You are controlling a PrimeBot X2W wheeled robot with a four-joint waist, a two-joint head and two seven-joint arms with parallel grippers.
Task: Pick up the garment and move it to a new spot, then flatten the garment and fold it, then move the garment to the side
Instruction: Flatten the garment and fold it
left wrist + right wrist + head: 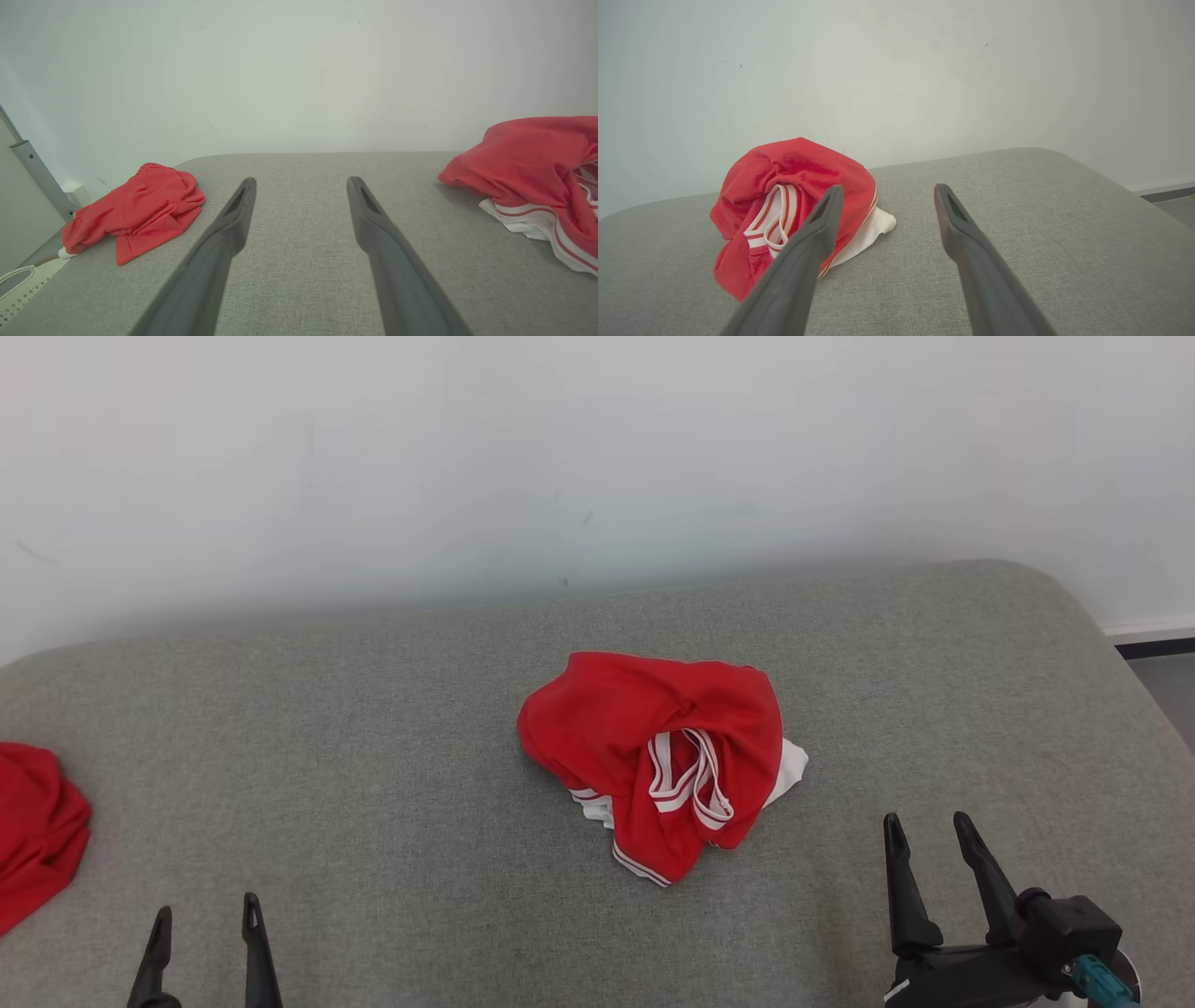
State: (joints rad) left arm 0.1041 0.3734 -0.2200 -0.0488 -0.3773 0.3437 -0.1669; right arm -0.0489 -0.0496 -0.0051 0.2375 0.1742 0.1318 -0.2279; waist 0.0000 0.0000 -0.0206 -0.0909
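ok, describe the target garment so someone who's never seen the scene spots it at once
Start at the grey fabric-covered padded surface. Near its middle lies a crumpled red garment. Unlike the plain red cloth bundle at the surface's left edge, it shows white panels and red-and-white striped trim.

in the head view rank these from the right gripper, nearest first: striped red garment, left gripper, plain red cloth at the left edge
1. striped red garment, centre, up and left of the right gripper
2. left gripper, lower left corner
3. plain red cloth, far left edge
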